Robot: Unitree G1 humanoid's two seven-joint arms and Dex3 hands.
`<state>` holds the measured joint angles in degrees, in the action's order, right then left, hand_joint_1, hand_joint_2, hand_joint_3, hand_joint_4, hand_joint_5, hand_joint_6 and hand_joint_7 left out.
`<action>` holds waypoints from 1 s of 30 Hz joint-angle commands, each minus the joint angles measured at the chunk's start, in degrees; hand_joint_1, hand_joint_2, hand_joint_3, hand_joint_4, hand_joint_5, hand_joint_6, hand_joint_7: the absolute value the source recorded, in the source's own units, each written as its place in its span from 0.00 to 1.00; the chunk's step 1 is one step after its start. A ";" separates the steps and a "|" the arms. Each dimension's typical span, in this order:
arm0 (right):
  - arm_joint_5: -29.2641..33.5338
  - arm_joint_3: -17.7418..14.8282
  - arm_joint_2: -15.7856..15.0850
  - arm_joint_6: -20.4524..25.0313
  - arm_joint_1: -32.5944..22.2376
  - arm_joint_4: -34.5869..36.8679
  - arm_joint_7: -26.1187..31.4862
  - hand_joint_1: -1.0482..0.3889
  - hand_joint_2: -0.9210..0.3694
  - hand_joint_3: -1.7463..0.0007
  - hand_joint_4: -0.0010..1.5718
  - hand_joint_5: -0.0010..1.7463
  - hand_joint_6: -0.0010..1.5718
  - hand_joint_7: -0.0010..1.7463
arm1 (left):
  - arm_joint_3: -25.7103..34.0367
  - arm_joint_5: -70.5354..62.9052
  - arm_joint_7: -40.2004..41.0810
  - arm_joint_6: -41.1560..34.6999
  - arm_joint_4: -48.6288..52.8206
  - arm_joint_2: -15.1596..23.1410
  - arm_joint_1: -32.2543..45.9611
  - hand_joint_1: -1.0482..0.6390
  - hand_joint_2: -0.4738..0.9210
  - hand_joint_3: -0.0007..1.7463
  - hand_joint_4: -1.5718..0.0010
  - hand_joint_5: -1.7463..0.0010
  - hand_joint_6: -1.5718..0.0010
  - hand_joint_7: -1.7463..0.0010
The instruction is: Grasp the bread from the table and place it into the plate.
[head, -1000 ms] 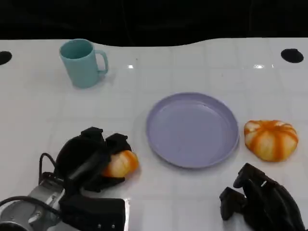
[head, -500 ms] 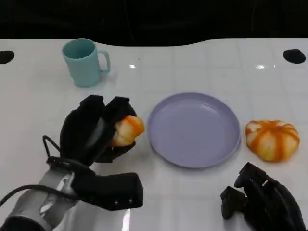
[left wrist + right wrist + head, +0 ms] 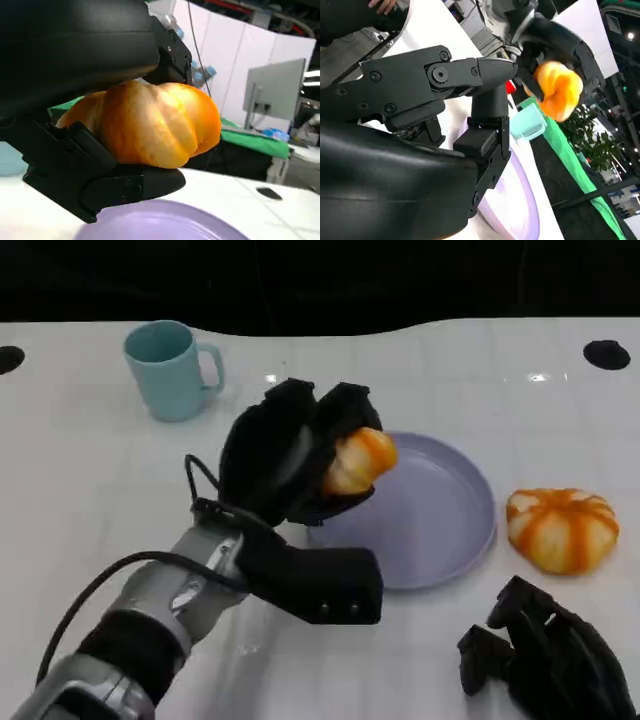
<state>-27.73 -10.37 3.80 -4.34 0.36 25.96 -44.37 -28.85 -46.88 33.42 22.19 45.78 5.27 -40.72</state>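
Gripping the bread (image 3: 357,461) in closed fingers, the left hand (image 3: 292,451) holds it above the near-left rim of the purple plate (image 3: 440,512). The right hand (image 3: 545,655) hovers empty above the worktop (image 3: 90,470), fingers loosely apart.

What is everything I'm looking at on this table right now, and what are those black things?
Bread: one, orange, held above the near left rim of the plate.
Plate: one, lilac, middle of the table.
Pumpkin-shaped bun: one, orange and cream, right of the plate.
Mug: one, teal, far left.
Table: one, white.
Left hand: one, black, the robot's, gripping the bread.
Right hand: one, black, the robot's, low at the near right, holding nothing.
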 commanded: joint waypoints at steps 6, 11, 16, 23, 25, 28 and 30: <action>0.01 0.01 -0.35 -0.37 -0.98 -0.07 0.41 0.33 0.00 0.86 0.51 0.95 0.45 0.80 | -1.27 2.46 -6.13 1.34 10.73 -3.20 -6.76 0.47 0.75 0.55 0.46 0.00 0.53 0.09; -0.25 -0.05 -0.37 -0.49 -0.69 0.27 -0.33 0.33 0.00 0.86 0.50 0.96 0.44 0.80 | -3.11 3.17 -19.37 1.27 11.75 -1.95 -9.21 0.37 0.95 0.24 0.77 0.39 0.78 0.71; -0.02 -0.11 -0.30 -0.84 -0.40 0.66 -0.11 0.33 0.00 0.86 0.50 0.96 0.44 0.80 | -3.75 3.62 -29.02 -0.47 9.02 -0.50 -9.18 0.11 1.00 0.22 0.99 0.70 0.98 0.89; -0.11 -0.13 -0.42 -0.87 -0.25 0.81 -0.20 0.33 0.00 0.86 0.51 0.95 0.45 0.80 | -3.85 3.85 -35.29 -2.27 4.67 1.06 -8.12 0.00 1.00 0.35 1.00 0.89 1.00 0.91; -0.22 -0.15 -0.49 -0.67 -0.33 0.61 -0.24 0.33 0.00 0.86 0.51 0.95 0.45 0.80 | -3.79 4.09 -36.74 -2.79 3.29 1.50 -7.64 0.00 1.00 0.36 1.00 0.90 1.00 0.92; -0.44 -0.23 -0.50 -0.50 -0.41 0.43 -0.37 0.33 0.00 0.86 0.50 0.95 0.45 0.80 | -3.26 5.24 -39.23 -3.30 0.22 2.56 -6.04 0.00 1.00 0.36 1.00 0.93 1.00 0.93; -0.21 -0.15 -0.46 -0.54 -0.56 0.16 0.00 0.33 0.00 0.86 0.50 0.95 0.45 0.80 | -2.47 6.58 -40.23 -3.14 -2.60 3.50 -4.16 0.00 1.00 0.35 1.00 0.93 0.99 0.93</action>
<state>-27.70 -10.35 3.97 -5.11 0.47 26.33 -44.74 -32.22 -42.18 -5.01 19.10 46.28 6.70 -47.76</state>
